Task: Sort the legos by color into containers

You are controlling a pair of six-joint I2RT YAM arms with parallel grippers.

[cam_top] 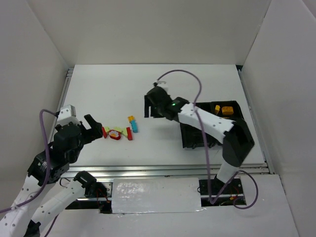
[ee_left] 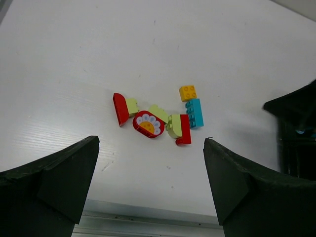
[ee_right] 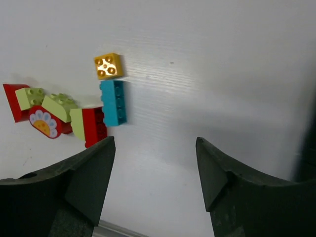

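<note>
Overhead plus both wrist views. White tabletop.

The legos lie in a loose cluster on the tabletop, left of centre. None is in either arm's grasp.
- A yellow-orange brick sits at the far end, studs up.
- A cyan brick lies just nearer, touching it or nearly so.
- A red brick lies beside the cyan one, with a pale green piece against its left side.
- A second pale green piece rests against a rounded red brick printed with a flower-like pattern.
- Furthest left is a curved red piece with a third pale green brick against it.

The left fingers are spread wide and grip nothing. They sit just left of the cluster and point at it. In the left wrist view the whole cluster lies between and beyond the two tips.

The right fingers are likewise parted and empty, over bare tabletop to the right of the cluster, between it and the tray. The right wrist view shows the yellow-orange and cyan bricks ahead and to the left of them.

The tray is black and sits on the right side of the tabletop, well apart from the cluster. The right arm covers much of it. Its far right compartment holds what look like two yellow-orange bricks. The other compartments are mostly hidden, so I cannot tell their contents.
</note>
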